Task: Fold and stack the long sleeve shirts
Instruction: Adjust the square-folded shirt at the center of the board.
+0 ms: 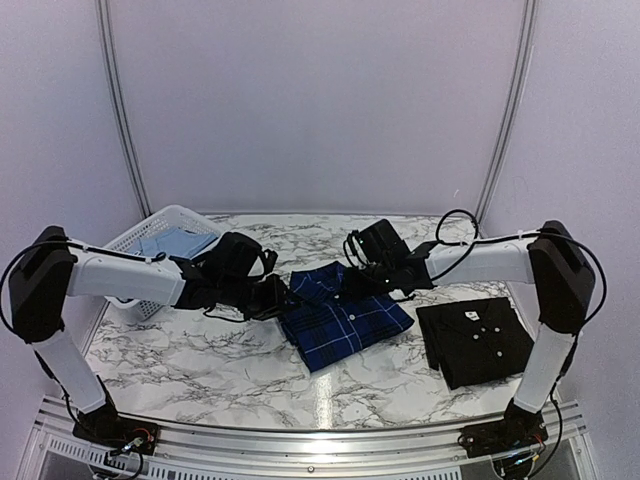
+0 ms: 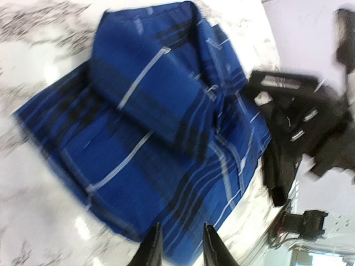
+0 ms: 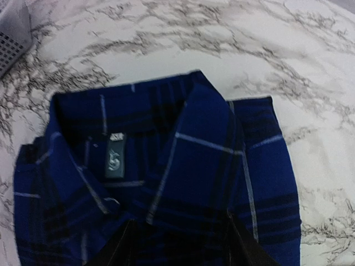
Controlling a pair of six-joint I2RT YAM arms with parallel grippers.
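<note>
Folded royal-blue-and-navy plaid cloth shirt [image 1: 345,318] lies mid white marble-pattern bench [image 1: 200,360]. My left end effector [image 2: 181,249]: fingers slightly apart over its left edge. My right end effector [image 3: 183,244]: spread over the collar. Neither is pinching cloth. Folded plain black shirt [image 1: 475,340] near right edge. Pale blue shirt [image 1: 175,242] in white plastic lattice basket [image 1: 120,240], far-left corner.

From the left wrist the plaid shirt [image 2: 150,127] is smeared with blur, and the right arm [image 2: 299,127] beyond it is a dark smudge; the left gripper [image 2: 182,246] shows only two finger ends, the bottom edge cutting off the rest. From the right wrist the right gripper [image 3: 180,246] is cut the same way; the shirt's lower part runs off frame; the basket [image 3: 12,33] is clipped at the corner. From above, the left arm [image 1: 120,275] hides the basket's near wall.
</note>
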